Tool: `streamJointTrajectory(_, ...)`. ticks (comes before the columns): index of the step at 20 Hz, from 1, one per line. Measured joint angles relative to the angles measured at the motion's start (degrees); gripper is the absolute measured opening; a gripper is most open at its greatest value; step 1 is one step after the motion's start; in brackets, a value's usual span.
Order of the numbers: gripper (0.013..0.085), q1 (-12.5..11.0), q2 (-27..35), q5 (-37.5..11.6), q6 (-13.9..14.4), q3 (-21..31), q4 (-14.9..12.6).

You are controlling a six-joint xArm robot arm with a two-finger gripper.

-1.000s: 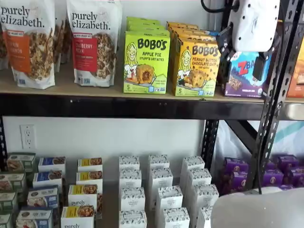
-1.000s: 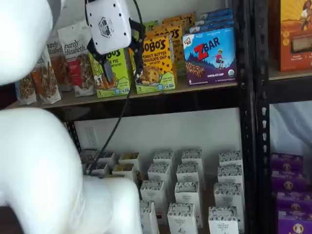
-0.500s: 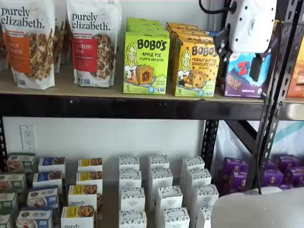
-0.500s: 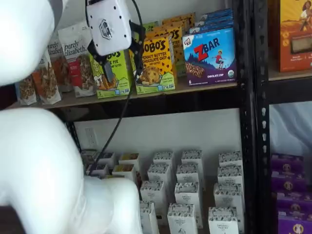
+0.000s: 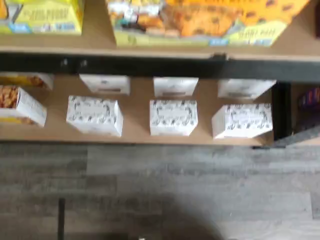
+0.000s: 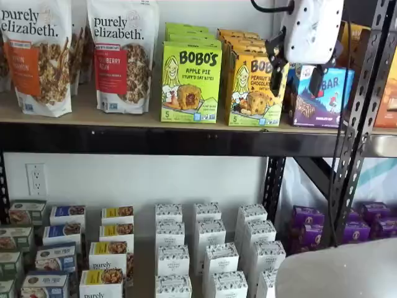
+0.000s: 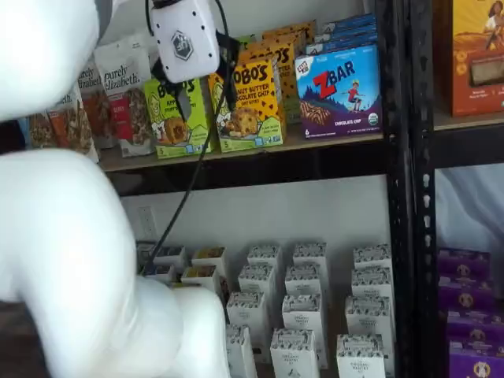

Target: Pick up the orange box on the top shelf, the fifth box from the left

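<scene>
- On the top shelf (image 6: 142, 121), the orange box (image 6: 255, 89) stands upright between the green Bobo's carton (image 6: 191, 82) at its 9 o'clock and the Zbar box (image 6: 322, 96) at its 3 o'clock.
- In both shelf views the gripper (image 6: 296, 69) hangs at an upper corner of the orange box, fingers (image 6: 275, 67) spread apart, holding nothing.
- White cartons (image 5: 173, 117) sit on the lower level.

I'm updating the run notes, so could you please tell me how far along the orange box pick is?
Done: the gripper is up at the top shelf, open and empty.
In hand: lining up on the orange box; one finger overlaps its front in a shelf view, without contact.
Left: closing on the box, which stands in its row, and lifting it out.
</scene>
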Motion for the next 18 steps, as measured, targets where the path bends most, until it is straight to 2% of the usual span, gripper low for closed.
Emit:
streamJointTrajectory(3,0.085,-0.94,2.53,-2.34,-0.78,-1.14,0.02)
streamJointTrajectory(11,0.085,-3.93,9.1,-7.2,-3.39,-4.83,2.75)
streamJointTrajectory(18,0.085,-3.36,12.98,-9.15,-2.89,-7.35,2.9)
